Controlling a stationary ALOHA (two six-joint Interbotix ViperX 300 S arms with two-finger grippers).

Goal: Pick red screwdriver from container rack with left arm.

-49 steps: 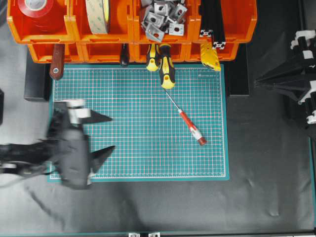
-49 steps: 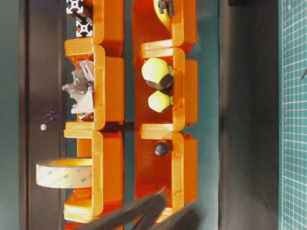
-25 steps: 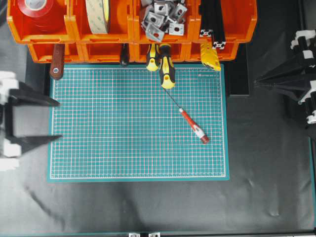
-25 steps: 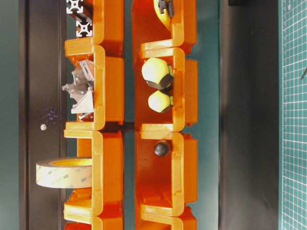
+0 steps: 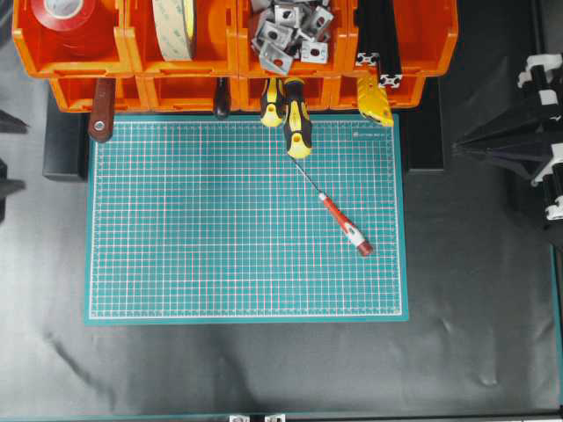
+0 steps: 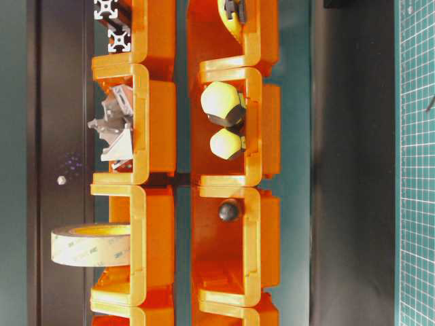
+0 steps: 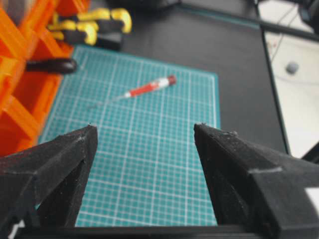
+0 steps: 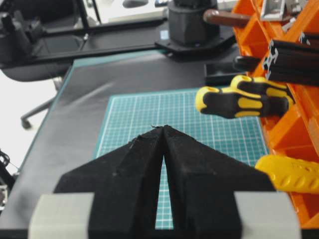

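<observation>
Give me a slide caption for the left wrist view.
Open left gripper facing the red screwdriver on the cutting mat.

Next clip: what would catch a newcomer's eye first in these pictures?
The bright orange container rack across the top of the overhead view, its bins holding tape rolls, metal brackets and yellow-and-black screwdrivers. Next, the red screwdriver lying diagonally on the green cutting mat, outside the rack. The left hand frames it from afar, open, while the right hand sits shut at the right side.
</observation>
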